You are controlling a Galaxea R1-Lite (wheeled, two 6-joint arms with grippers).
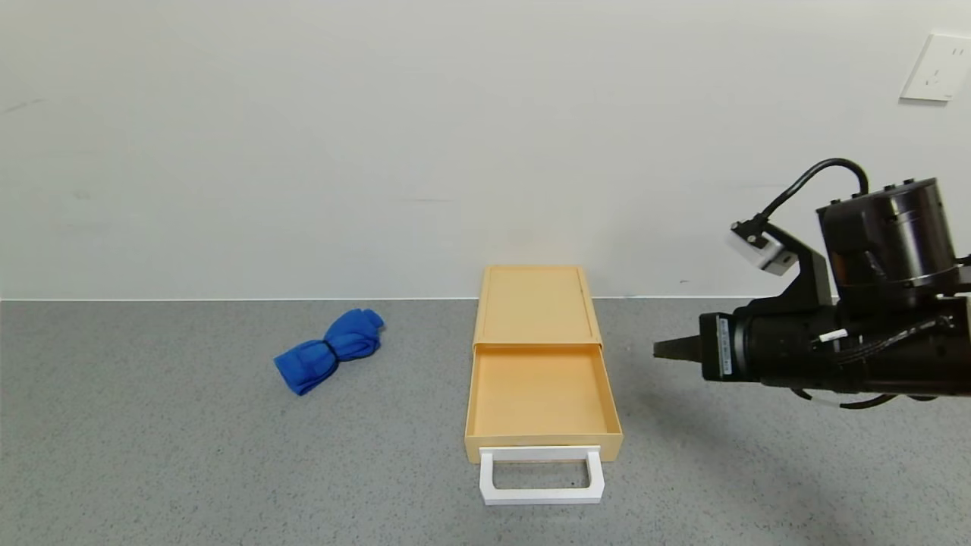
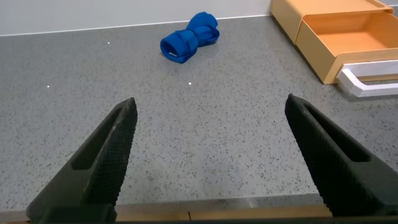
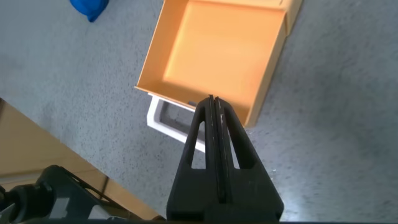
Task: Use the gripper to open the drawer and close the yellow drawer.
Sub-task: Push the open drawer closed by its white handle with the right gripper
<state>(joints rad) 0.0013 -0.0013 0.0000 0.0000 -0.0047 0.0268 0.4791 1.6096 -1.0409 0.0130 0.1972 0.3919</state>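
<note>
The pale-yellow drawer unit (image 1: 536,303) stands on the grey table against the wall. Its drawer (image 1: 540,394) is pulled out and empty, with the white loop handle (image 1: 542,475) at the front. My right gripper (image 1: 667,349) is shut and empty, raised above the table to the right of the drawer and apart from it. In the right wrist view its shut fingers (image 3: 212,124) hang over the drawer's front corner (image 3: 252,115) and handle (image 3: 168,121). My left gripper (image 2: 208,134) is open and empty raised above the table, far from the drawer (image 2: 348,40).
A blue bundled cloth (image 1: 330,349) lies to the left of the drawer unit; it also shows in the left wrist view (image 2: 188,37). The white wall runs behind the table. A wall socket (image 1: 935,68) is at upper right. The table's front edge (image 2: 205,208) is below my left gripper.
</note>
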